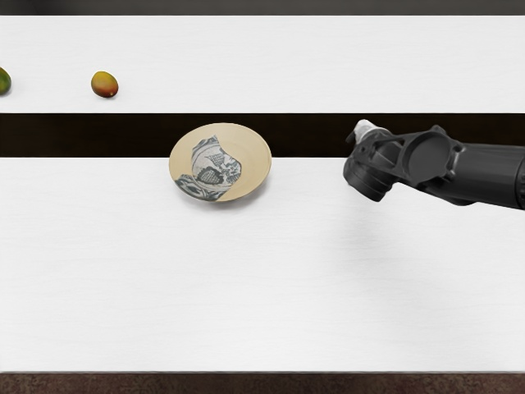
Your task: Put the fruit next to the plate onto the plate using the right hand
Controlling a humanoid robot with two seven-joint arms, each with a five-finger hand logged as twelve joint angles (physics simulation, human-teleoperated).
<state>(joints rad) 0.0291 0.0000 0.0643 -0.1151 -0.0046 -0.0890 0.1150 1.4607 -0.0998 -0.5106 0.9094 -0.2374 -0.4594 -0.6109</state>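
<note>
At the left edge we see a green fruit (pixel 2 80), cut off by the frame, on the far table (pixel 328 57). Just to its right on the same matte white top lies the fruit (pixel 104 84), a smooth oval, red-orange shading to green. Its long axis runs nearly left to right, with the right end tipped slightly toward us. It is well apart from the plate (pixel 246 152), with a dark gap (pixel 82 135) between them. The plate is round, shallow and tan, with a black-and-white pattern over its left half. It sits at the back edge of the near table (pixel 246 287), overhanging the gap. To the right, near the same edge, hovers the right hand (pixel 373 164), black and rounded, on its arm (pixel 484 172) from the right. We cannot tell how far open it is.
</note>
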